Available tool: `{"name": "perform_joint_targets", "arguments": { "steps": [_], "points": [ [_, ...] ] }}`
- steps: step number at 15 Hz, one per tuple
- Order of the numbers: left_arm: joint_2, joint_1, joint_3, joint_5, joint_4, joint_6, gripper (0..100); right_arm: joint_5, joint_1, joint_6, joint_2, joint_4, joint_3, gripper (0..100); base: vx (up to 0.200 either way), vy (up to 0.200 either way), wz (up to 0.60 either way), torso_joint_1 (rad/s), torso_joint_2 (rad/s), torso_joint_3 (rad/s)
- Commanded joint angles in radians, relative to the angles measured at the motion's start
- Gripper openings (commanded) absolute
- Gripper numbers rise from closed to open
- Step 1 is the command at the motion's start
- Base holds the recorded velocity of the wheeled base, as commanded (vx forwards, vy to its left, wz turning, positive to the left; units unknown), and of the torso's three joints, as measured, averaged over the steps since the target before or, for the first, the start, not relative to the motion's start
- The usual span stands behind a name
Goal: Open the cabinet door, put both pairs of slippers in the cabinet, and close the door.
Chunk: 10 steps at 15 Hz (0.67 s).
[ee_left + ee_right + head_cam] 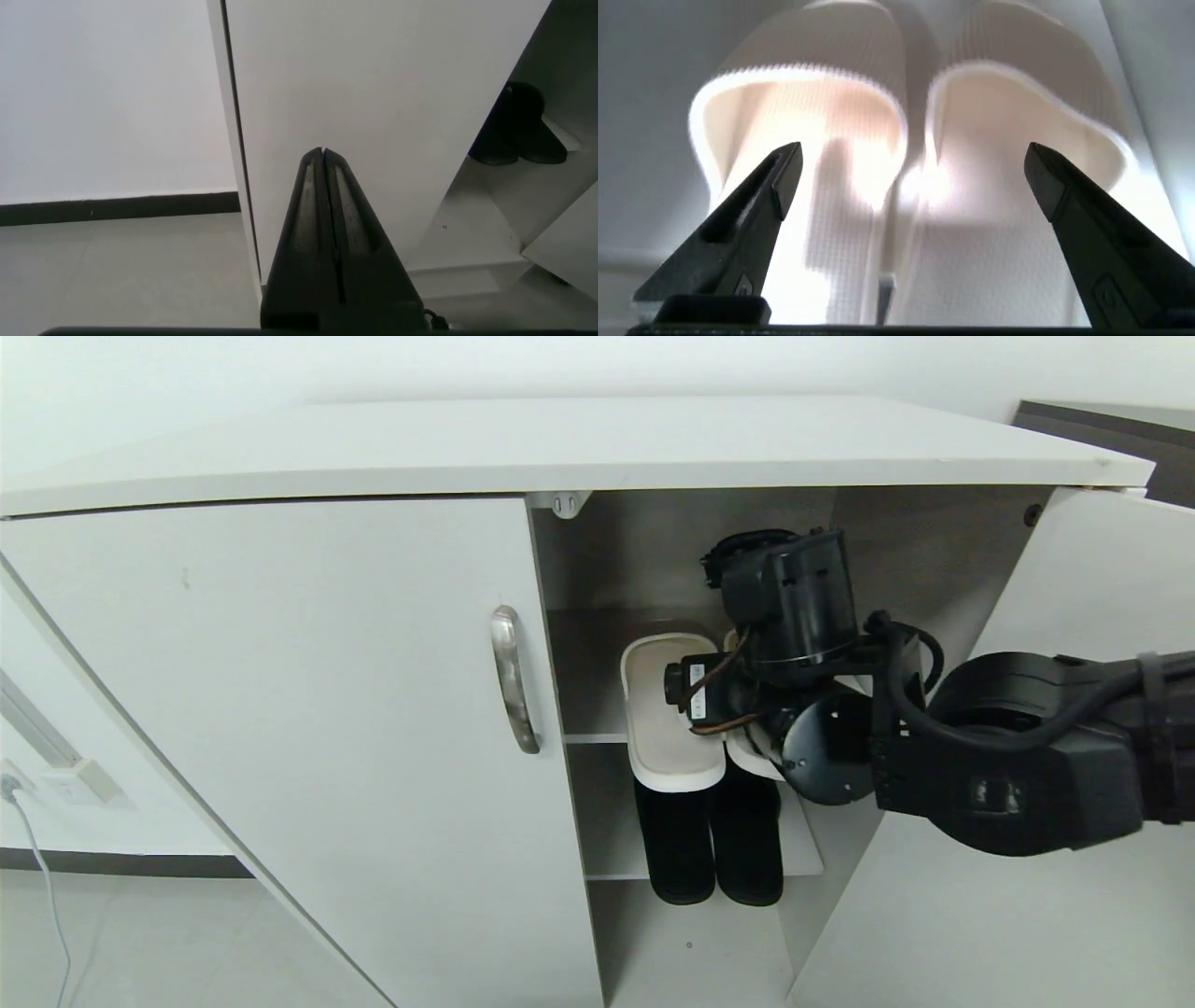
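White slippers lie side by side on the cabinet's middle shelf, with black slippers on the shelf below. The right arm is inside, nearer the open door.

From the left wrist, the left gripper is closed and empty, outside by the closed door.

From the right wrist, the right gripper gapes wide and holds nothing. The pale pair lies straight ahead, running lengthwise away from it.
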Motion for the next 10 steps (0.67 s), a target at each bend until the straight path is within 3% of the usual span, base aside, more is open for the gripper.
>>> {"name": "perform_joint_targets", "arguments": {
  "steps": [1, 4, 6, 10],
  "points": [
    [0.001, 0.0, 0.0, 0.0, 0.0, 0.0, 0, 0.001, 0.029, 0.003, -0.093, -0.017, 0.091, 100, 0.0, 0.0, 0.0, 0.0, 0.0, 0.0],
    [0.001, 0.0, 0.0, 0.0, 0.0, 0.0, 0, 0.012, 0.069, -0.006, -0.182, -0.103, 0.221, 100, 0.0, 0.0, 0.0, 0.0, 0.0, 0.0],
    [0.001, -0.001, 0.0, 0.0, 0.0, 0.0, 0, 0.122, 0.101, -0.011, -0.288, -0.156, 0.353, 100, 0.0, 0.0, 0.0, 0.0, 0.0, 0.0],
    [0.001, 0.0, 0.0, 0.0, 0.0, 0.0, 0, 0.305, 0.094, -0.006, -0.386, -0.157, 0.488, 100, 0.0, 0.0, 0.0, 0.0, 0.0, 0.0]
  ]
}}
